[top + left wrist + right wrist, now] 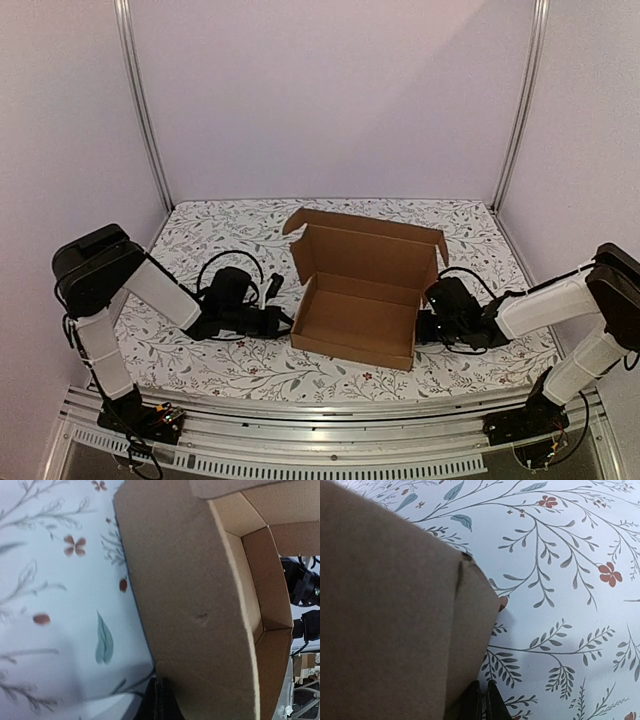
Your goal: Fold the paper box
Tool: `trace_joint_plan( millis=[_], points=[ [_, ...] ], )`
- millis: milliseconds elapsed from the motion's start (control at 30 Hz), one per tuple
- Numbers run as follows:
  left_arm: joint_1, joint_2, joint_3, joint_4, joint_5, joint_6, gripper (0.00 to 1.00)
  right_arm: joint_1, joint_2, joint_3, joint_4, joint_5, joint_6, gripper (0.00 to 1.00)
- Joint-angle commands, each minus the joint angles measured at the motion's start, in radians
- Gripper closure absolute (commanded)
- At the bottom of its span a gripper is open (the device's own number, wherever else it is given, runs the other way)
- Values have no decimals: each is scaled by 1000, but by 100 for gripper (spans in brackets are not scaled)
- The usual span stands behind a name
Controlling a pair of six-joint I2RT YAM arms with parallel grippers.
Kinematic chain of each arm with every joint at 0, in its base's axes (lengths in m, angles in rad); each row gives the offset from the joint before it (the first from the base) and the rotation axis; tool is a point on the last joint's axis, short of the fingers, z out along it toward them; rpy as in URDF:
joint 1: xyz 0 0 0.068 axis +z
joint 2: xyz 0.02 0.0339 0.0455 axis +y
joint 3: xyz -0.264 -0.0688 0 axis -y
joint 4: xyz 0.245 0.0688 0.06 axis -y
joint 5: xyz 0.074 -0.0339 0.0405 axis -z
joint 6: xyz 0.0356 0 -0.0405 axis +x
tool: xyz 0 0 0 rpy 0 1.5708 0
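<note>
Mid-table: the paper box (355, 322), a plain brown cardboard mailer, sits in the middle of a flower-printed tablecloth (220, 235). Its shallow tray is formed and its lid stands up along the far side, corner flaps spread. The left gripper (286, 322) lies low just beside the box's left wall, its fingers (157, 702) pressed together on nothing. The right gripper (423, 328) lies just beside the right wall, its fingers (482, 702) likewise closed and empty.

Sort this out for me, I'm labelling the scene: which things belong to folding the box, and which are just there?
Job: box, left hand, right hand.
Just there: floral cloth, metal rail.
</note>
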Motion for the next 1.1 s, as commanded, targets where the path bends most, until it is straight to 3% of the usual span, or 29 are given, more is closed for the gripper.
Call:
trace_joint_plan(
  millis=[0, 133, 300, 433, 733, 967, 1067],
  points=[
    [-132, -101, -160, -48, -134, -136, 100, -18, 37, 48, -86, -110, -130, 96],
    [-138, -275, -252, -170, -264, -193, 100, -19, 86, 106, -91, -169, -196, 98],
    [-134, -517, -209, -541, -439, -166, 100, -19, 105, 143, -97, -228, -230, 99],
    [-108, -633, -152, -751, -551, -135, 99, -18, 37, 136, -180, -183, -235, 99],
    [26, -697, -23, -840, -496, -24, 94, -19, -237, 121, -413, 52, -231, 99],
    [120, -685, 122, -877, -436, 76, 70, -22, -393, 181, -471, 130, -310, 75],
    [150, -690, 147, -855, -388, 105, 65, -26, -415, 210, -476, 132, -370, 62]
  ],
)
